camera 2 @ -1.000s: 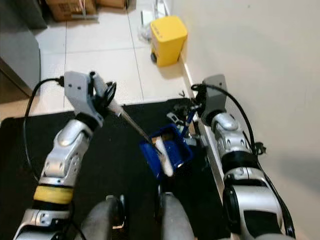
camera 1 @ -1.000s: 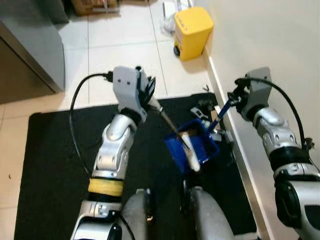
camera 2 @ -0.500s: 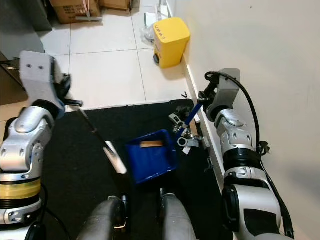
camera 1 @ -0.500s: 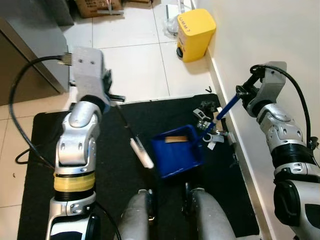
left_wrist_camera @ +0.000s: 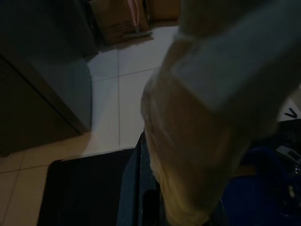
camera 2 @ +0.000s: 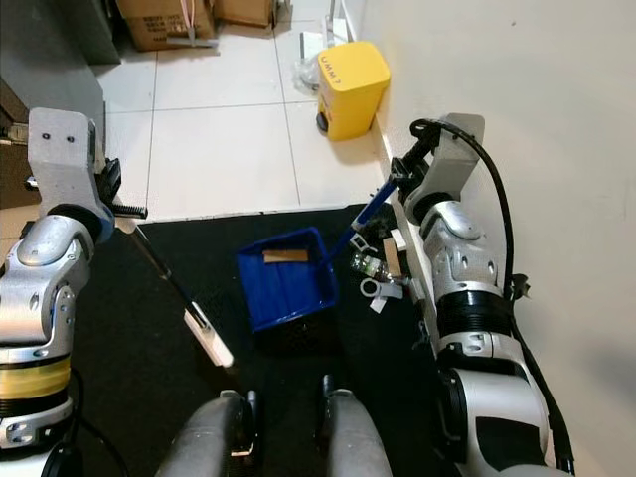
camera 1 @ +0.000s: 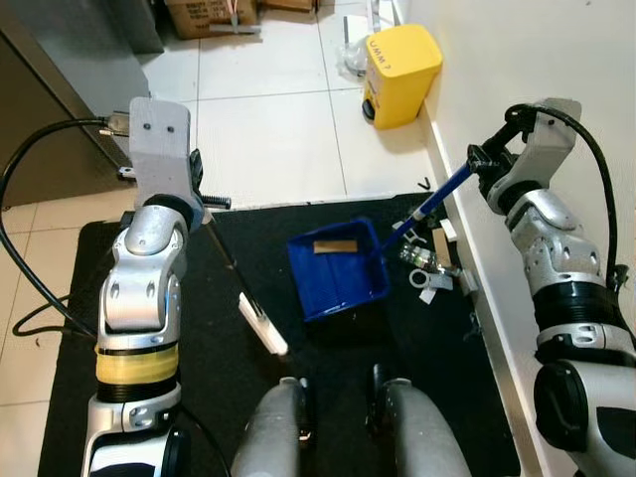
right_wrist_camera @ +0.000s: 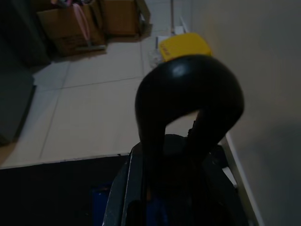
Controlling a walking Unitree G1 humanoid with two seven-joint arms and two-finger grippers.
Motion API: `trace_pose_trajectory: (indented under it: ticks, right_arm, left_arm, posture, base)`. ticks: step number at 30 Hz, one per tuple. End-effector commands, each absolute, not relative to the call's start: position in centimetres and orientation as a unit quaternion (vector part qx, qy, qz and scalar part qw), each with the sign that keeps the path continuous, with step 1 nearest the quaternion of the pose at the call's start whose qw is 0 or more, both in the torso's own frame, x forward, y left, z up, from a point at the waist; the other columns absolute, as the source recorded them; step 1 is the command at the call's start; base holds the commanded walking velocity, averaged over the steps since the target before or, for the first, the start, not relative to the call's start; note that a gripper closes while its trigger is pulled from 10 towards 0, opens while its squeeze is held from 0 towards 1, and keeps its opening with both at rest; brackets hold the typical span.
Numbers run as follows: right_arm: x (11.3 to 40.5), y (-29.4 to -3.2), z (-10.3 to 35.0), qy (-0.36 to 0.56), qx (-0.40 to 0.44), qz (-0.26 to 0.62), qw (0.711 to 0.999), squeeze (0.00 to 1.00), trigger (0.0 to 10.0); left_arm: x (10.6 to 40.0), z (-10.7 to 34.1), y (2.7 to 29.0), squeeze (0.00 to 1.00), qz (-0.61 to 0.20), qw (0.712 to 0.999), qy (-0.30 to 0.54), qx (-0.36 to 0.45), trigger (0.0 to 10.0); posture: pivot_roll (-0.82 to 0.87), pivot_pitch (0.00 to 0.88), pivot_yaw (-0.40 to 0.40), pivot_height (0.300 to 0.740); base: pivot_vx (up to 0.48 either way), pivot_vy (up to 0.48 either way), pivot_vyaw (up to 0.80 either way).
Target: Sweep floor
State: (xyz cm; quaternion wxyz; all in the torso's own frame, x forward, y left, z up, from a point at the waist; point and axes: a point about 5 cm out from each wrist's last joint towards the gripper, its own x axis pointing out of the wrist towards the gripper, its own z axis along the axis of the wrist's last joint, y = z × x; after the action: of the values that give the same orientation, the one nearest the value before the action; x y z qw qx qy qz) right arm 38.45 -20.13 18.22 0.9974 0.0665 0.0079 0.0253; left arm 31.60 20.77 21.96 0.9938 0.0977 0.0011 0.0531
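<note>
You are looking down at a pale tiled floor with a black mat spread across it, its far edge running just ahead of both arms and a white wall along your right side. Beyond the mat, a yellow bin stands against that wall, and cardboard boxes sit further back; a dark grey cabinet fills the far left. On the mat, roughly in the middle and a little toward the right, lies the blue dustpan with a small brown scrap resting inside near its far edge. Its blue handle slants up to the right gripper, which is clamped on the handle's upper end close to the wall. Your left gripper is raised over the mat's far left part and grips a thin dark brush stick — the stick angles down to a whitish brush head that sits on the mat, apart from the dustpan and to its left. Just beside the dustpan on the right, between it and the skirting, you have a small litter of bits — a ring shape, white scraps and a brownish piece.
</note>
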Motion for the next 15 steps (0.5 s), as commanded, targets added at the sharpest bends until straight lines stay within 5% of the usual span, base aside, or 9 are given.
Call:
trace_pose_trajectory:
  ticks: [1, 15]
  right_arm:
    - [38.18, -20.31, 17.43, 0.013, 0.081, 0.017, 0.996, 0.00, 10.0]
    - [38.53, -20.06, 17.19, 0.020, 0.097, 0.018, 0.995, 0.00, 10.0]
  left_arm:
    - [31.43, 21.43, 20.47, 0.00, 0.053, 0.994, 0.005, 0.098, 10.0]
    - [31.87, 21.32, 19.70, 0.00, 0.057, 0.993, 0.002, 0.101, 10.0]
  posture:
    - [0.04, 0.161, -0.002, 0.740]
    - [0.04, 0.145, -0.014, 0.740]
  base:
    - [0.000, 0.000, 0.00]
    - [0.000, 0.000, 0.00]
